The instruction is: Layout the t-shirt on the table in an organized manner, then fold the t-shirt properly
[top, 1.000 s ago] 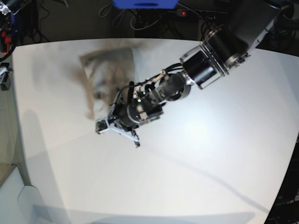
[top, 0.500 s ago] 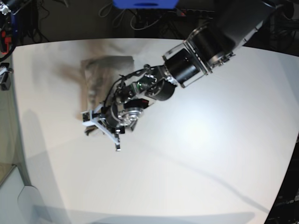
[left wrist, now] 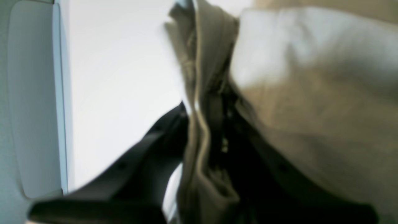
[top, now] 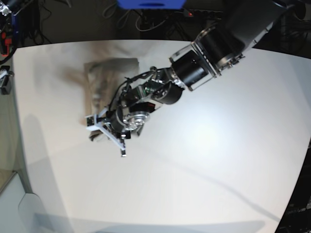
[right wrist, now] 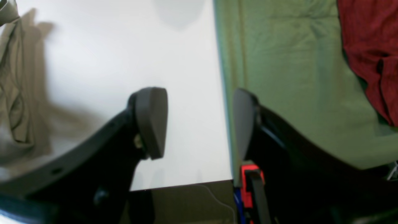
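The left gripper (left wrist: pixel 205 137) is pinching a bunched fold of the t-shirt (top: pixel 104 77) between its closed-down jaws, low over the worktop (top: pixel 204 160), while the right gripper (right wrist: pixel 199 124) is hanging at the worktop's edge with its jaws apart and holding nothing. The shirt is lying folded into a fairly neat rectangle toward the far left of the worktop, so the laying-out appears to be done and the folding is well under way. Counted: one t-shirt, one worktop, two grippers, with a red cloth (right wrist: pixel 370 53) lying off the worktop.
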`<state>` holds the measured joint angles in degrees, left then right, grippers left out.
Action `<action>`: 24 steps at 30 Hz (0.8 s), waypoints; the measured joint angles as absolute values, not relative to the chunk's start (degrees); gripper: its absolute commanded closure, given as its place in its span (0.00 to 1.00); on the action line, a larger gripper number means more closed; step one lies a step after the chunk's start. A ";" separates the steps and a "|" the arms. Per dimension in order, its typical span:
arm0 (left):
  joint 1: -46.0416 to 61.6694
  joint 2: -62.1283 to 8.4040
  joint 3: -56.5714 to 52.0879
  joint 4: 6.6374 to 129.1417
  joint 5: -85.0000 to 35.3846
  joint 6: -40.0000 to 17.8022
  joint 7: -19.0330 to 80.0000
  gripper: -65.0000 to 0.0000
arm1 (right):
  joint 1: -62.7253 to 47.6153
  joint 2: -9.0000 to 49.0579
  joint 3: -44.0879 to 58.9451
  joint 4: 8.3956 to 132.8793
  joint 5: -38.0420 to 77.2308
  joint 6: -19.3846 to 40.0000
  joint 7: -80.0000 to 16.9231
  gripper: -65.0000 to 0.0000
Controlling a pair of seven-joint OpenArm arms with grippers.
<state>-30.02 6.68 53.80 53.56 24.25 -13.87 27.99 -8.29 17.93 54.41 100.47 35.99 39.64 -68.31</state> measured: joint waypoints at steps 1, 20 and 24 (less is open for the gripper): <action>-30.02 6.68 53.80 53.56 24.25 -13.87 27.99 0.97 | -8.27 17.93 54.35 100.47 35.99 39.64 -68.16 0.47; -31.90 6.50 50.83 55.51 24.49 -13.78 28.08 0.37 | -8.03 17.89 54.19 100.47 35.97 39.64 -68.20 0.47; -32.03 6.55 44.23 59.46 24.62 -13.69 28.01 0.37 | -7.97 16.62 54.06 100.47 35.97 39.64 -68.40 0.47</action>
<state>-32.03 6.55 44.23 59.46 24.62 -13.69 28.01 -7.97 16.62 54.06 100.47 35.97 39.64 -68.40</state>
